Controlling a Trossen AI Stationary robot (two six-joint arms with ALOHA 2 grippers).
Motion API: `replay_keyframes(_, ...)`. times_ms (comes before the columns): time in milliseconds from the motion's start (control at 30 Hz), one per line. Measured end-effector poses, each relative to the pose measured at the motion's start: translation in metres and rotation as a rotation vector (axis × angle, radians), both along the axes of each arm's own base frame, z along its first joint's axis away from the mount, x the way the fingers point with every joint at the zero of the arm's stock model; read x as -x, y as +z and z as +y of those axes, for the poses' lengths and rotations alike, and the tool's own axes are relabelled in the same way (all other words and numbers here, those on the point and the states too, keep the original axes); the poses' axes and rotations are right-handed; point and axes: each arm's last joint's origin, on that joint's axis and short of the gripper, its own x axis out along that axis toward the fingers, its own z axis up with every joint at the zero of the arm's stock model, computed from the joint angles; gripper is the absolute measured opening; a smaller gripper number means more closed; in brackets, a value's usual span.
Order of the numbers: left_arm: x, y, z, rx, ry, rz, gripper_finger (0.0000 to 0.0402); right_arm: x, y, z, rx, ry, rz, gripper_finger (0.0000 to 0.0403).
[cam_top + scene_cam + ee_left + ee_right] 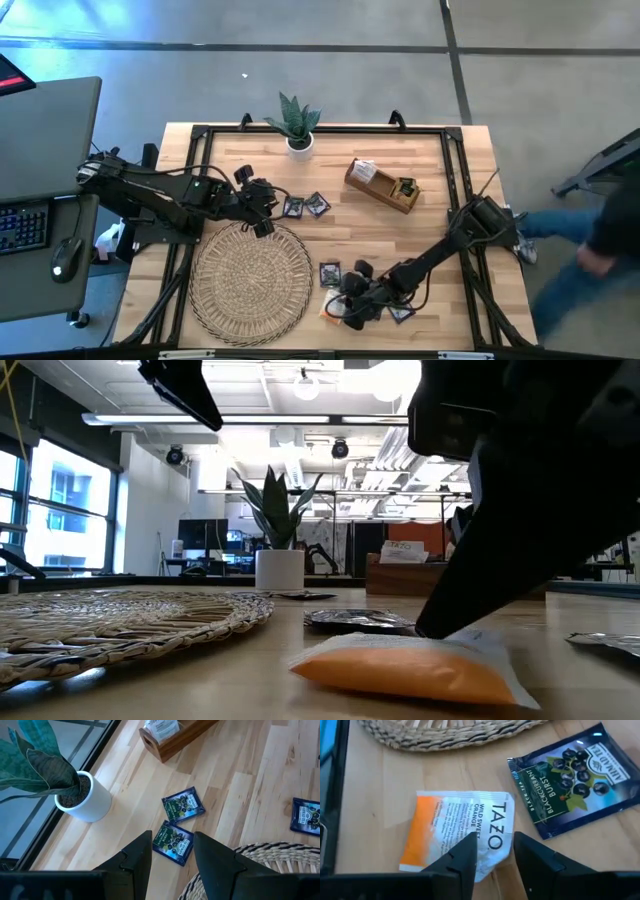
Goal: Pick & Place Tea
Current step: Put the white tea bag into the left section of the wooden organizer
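Observation:
An orange-and-white tea sachet (457,832) lies flat on the table near its front edge, also in the low view (405,668). My right gripper (492,855) is open and low over its white end, pointing down (350,305). A dark sachet (575,777) lies beside it. My left gripper (172,852) is open above the table by the woven mat's far edge (262,205), over the nearer of two dark sachets (173,841), (183,805). Another dark sachet (329,273) lies by the mat's right edge. My right gripper's fingers (467,851) come from above at the white end (495,827) of the orange-and-white sachet, which lies flat on the table. One fingertip shows right behind the sachet in the low view (435,622). Whether it touches the sachet, I cannot tell.
The round woven mat (250,270) fills the table's front left. The wooden divided tray (382,185) with sachets in it stands at the back right. A potted plant (297,128) stands at the far edge. A person (600,230) is beyond the table's right side.

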Motion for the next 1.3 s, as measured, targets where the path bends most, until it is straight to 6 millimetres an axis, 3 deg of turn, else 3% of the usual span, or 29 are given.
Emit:
replay_keyframes(300, 0.000, 0.000, 0.001, -0.017, 0.013, -0.001, 0.0143, 0.001, 0.000, 0.004, 0.031, 0.073, -0.016, 0.0007)
replay_keyframes(500, 0.000, 0.001, 0.001, -0.041, 0.037, -0.014, 0.0143, 0.002, 0.010, 0.002, 0.117, 0.174, -0.034, 0.0004)
replay_keyframes(733, -0.001, 0.002, 0.002, -0.040, 0.065, -0.043, 0.0143, 0.011, 0.048, -0.014, 0.230, 0.201, -0.026, 0.0003)
replay_keyframes(967, -0.005, 0.005, 0.001, -0.025, 0.070, -0.098, 0.0143, 0.018, 0.057, -0.021, 0.374, 0.253, 0.007, 0.0002)
replay_keyframes(1133, -0.005, 0.006, 0.001, -0.024, 0.070, -0.110, 0.0143, 0.024, 0.064, -0.044, 0.705, 0.094, 0.045, 0.0002)
replay_keyframes(1300, -0.006, 0.007, 0.001, -0.027, 0.074, -0.117, 0.0143, 0.027, 0.088, -0.091, 0.956, -0.118, 0.112, 0.0001)
